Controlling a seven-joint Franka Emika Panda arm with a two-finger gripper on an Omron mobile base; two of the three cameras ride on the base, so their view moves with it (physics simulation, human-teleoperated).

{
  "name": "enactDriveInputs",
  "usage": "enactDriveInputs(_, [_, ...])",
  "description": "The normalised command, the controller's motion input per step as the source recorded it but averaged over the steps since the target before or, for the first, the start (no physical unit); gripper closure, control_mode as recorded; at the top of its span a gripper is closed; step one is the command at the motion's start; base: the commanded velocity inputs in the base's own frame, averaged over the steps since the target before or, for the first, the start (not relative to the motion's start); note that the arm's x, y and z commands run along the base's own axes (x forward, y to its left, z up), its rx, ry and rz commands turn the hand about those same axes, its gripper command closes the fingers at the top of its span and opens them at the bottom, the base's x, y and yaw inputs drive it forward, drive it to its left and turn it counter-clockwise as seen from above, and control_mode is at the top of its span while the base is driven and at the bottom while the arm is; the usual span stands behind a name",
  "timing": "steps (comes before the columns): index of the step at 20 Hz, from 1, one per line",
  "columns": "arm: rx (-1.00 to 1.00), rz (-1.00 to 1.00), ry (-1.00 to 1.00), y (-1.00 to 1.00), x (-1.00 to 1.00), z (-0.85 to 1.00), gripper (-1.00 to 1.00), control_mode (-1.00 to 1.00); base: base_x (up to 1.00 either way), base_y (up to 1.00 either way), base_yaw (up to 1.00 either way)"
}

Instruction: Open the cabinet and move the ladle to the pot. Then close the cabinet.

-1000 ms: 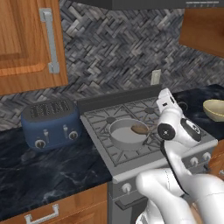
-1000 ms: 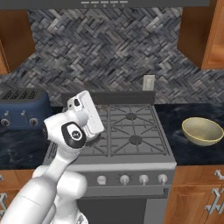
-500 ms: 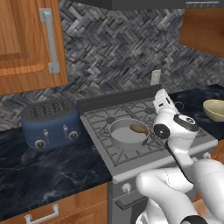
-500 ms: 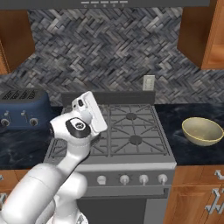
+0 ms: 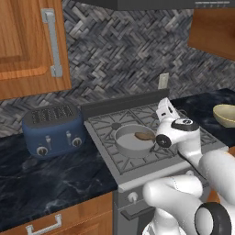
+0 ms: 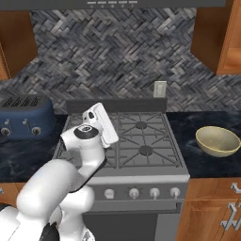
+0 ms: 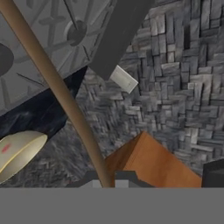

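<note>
In the left base view we are seeing the warm-brown wooden wall cabinet [image 5: 27, 46] with its long vertical silver bar handle [image 5: 51, 42] hanging at the upper left, its raised-panel door lying flat and shut. Below it a dark blue four-slot toaster [image 5: 53, 129] is sitting on the dark marbled surface [image 5: 46, 179], just left of the grey gas stove [image 5: 137, 137]. The shallow round grey metal pot [image 5: 133, 140] is resting on the stove's near left burner, and the small dark grey-brown ladle [image 5: 145, 136] is held in our gripper, its oval scoop toward the pot's right side. Our white arm is rising from the lower right and standing beside the pot's right rim. A yellowish-beige rounded bowl [image 5: 225, 114] is sitting on the surface at the right edge.

In the right base view the arm is covering the stove's [image 6: 141, 136] left burners, the toaster [image 6: 23, 122] is standing at the left, and the bowl [image 6: 217, 140] is resting on the surface [image 6: 207, 160] to the right of the stove. A white wall outlet [image 6: 160, 88] is showing above the stove's back.

In the hand view the hand [image 7: 104, 183] is pointing past the stove [image 7: 43, 43], with the bowl [image 7: 17, 151] at the lower left. Its fingers are closed on the ladle's handle, a long brown diagonal bar [image 7: 57, 87] running down to them.
</note>
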Motion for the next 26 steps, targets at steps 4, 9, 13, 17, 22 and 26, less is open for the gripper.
enactDriveInputs(4, [0.0,-0.04,0.0,0.0,0.23,-0.26,1.0,-1.0,0.0,0.0,0.0])
enactDriveInputs(9, [0.0,-0.04,0.0,0.0,0.24,-0.14,1.0,-1.0,0.0,0.0,0.0])
enactDriveInputs(13, [0.0,-0.06,0.0,0.02,0.29,-0.12,1.0,-1.0,0.0,0.0,0.0])
enactDriveInputs(17, [0.0,-0.05,0.0,0.08,0.22,-0.16,1.0,-1.0,0.0,0.0,0.0])
enactDriveInputs(22, [0.0,-0.03,0.0,0.17,0.1,-0.21,1.0,-1.0,0.0,0.0,0.0])
enactDriveInputs(26, [0.0,-0.03,0.0,0.07,0.13,-0.18,1.0,-1.0,0.0,0.0,0.0])
